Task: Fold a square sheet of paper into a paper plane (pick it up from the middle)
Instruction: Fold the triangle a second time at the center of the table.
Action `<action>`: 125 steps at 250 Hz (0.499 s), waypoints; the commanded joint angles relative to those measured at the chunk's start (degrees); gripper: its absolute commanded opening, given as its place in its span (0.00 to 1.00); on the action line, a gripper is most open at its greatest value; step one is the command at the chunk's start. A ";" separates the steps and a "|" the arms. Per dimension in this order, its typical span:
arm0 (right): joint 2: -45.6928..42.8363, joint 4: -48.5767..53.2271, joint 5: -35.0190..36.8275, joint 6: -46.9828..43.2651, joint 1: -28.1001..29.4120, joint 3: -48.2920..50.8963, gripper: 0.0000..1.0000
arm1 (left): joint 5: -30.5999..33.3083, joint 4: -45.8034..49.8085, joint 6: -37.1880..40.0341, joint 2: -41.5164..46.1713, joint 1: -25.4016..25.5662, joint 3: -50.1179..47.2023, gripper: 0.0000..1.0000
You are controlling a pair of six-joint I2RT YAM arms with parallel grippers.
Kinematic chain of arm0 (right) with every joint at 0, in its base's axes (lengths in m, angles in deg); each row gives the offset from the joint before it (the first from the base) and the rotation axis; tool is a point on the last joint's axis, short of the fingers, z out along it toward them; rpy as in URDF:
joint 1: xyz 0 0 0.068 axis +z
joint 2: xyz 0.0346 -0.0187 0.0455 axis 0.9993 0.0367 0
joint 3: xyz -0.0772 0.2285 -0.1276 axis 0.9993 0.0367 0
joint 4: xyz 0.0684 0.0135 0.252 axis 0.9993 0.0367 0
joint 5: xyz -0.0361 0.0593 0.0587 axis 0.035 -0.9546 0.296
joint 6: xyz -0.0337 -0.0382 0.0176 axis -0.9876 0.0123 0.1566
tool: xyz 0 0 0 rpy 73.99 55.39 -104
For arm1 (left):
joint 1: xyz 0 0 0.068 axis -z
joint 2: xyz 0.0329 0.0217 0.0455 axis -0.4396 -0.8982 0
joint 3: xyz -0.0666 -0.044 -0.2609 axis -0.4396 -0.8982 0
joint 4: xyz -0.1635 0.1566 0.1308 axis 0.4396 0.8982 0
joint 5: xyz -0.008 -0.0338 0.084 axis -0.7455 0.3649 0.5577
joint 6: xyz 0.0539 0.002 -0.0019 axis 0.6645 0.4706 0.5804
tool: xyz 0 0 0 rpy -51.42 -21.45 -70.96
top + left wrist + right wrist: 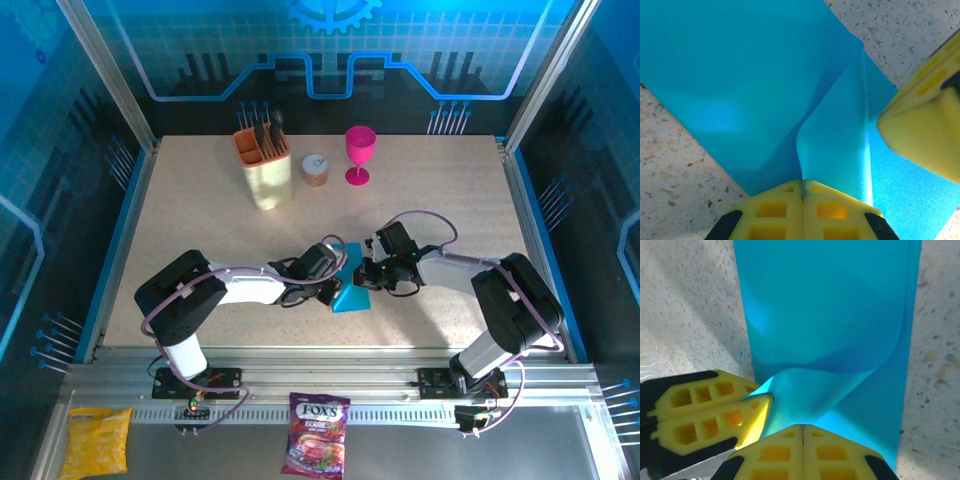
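Top external view: speckled tabletop (200, 220), left arm (240, 287) and right arm (460, 270) both reaching inward and meeting just short of the tabletop's centre, toward the near edge. The square sheet of paper (352, 290) lies between them. It reads here as a narrow cyan strip with its long axis running roughly far edge to near edge, slightly slanted, and its near end spreads out below the wrists. Left gripper (335, 272) and right gripper (368, 270) sit just beside each other over the middle of the strip, so neither arm is nearer; both are on it. Left wrist view: left gripper (802, 186) has its jaws pressed together, and a raised ridge of the sheet (740, 75) runs up into the seam, so it looks pinched there. One yellow finger of the right gripper (925, 130) stands close on the right side. Right wrist view: right gripper (802, 431) is likewise closed, with a lifted flap of the sheet (830, 305) drawn into its tips. The left gripper's fingers (710, 410) touch the same flap at its left corner. From these jaws the sheet stretches straight ahead as a flat band. Judgement: the coming move turns on that shared ridge, and any crease should follow the band's long axis, away from the right jaws.
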 commanded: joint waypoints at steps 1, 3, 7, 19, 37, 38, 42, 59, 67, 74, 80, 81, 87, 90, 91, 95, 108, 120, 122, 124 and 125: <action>-1.45 -2.73 1.28 2.45 1.43 0.39 0.00 | -0.20 2.02 0.24 -1.30 -0.41 0.54 0.00; -1.51 -2.79 1.32 2.51 1.45 0.32 0.00 | -0.20 2.01 0.27 -1.31 -0.37 0.47 0.00; -1.58 -2.85 1.43 2.60 1.59 0.30 0.00 | -0.19 2.03 0.28 -1.25 -0.39 0.54 0.00; -1.41 -2.94 1.66 2.83 2.11 0.05 0.00 | -0.16 2.05 0.28 -1.34 -0.39 0.53 0.00; -1.02 -3.07 1.78 2.96 2.59 -0.33 0.00 | -0.17 2.08 0.33 -1.31 -0.36 0.58 0.00; -0.97 -3.06 1.77 2.98 2.60 -0.41 0.00 | -0.18 2.04 0.30 -1.34 -0.35 0.58 0.00; -0.81 -3.12 1.87 3.11 2.69 -0.54 0.00 | -0.13 2.05 0.29 -1.33 -0.39 0.59 0.00; -0.17 -3.38 2.14 3.05 2.87 -0.77 0.00 | -0.19 2.12 0.29 -1.33 -0.41 0.61 0.00; 0.34 -3.54 2.22 3.18 2.81 -0.90 0.00 | -0.18 2.18 0.28 -1.46 -0.36 0.67 0.00; 0.66 -3.68 2.32 3.26 2.87 -0.99 0.00 | -0.20 2.14 0.37 -1.44 -0.35 0.65 0.00; 1.02 -3.75 2.51 3.22 2.87 -0.91 0.00 | -0.18 2.16 0.39 -1.47 -0.34 0.66 0.00; 1.06 -3.80 2.53 3.20 2.87 -0.92 0.00 | -0.28 2.17 0.38 -1.46 -0.38 0.67 0.00; 1.42 -3.87 2.74 3.19 2.87 -0.93 0.00 | -0.25 2.15 0.37 -1.49 -0.35 0.76 0.00; 1.63 -3.93 2.91 3.22 2.80 -0.93 0.00 | -0.26 2.18 0.37 -1.52 -0.40 0.72 0.00; 1.72 -3.93 3.00 3.20 2.79 -0.93 0.00 | -0.23 2.22 0.41 -1.49 -0.41 0.74 0.00; 1.84 -3.93 3.21 3.18 2.79 -0.81 0.00 | -0.28 2.13 0.42 -1.47 -0.40 0.78 0.00; 2.79 -4.28 3.35 3.18 2.46 -0.74 0.00 | -0.24 2.14 0.45 -1.57 -0.42 0.81 0.00; 3.63 -4.45 3.44 3.10 2.04 -0.55 0.00 | -0.39 2.19 0.46 -1.64 -0.40 0.89 0.00; 3.71 -4.46 3.48 3.09 2.00 -0.57 0.00 | -0.38 2.21 0.46 -1.64 -0.35 0.86 0.00; 3.84 -4.52 3.51 3.09 1.93 -0.47 0.00 | -0.33 2.21 0.46 -1.64 -0.36 0.90 0.00; 3.92 -4.53 3.52 3.09 1.91 -0.48 0.00 | -0.35 2.15 0.41 -1.64 -0.39 0.92 0.00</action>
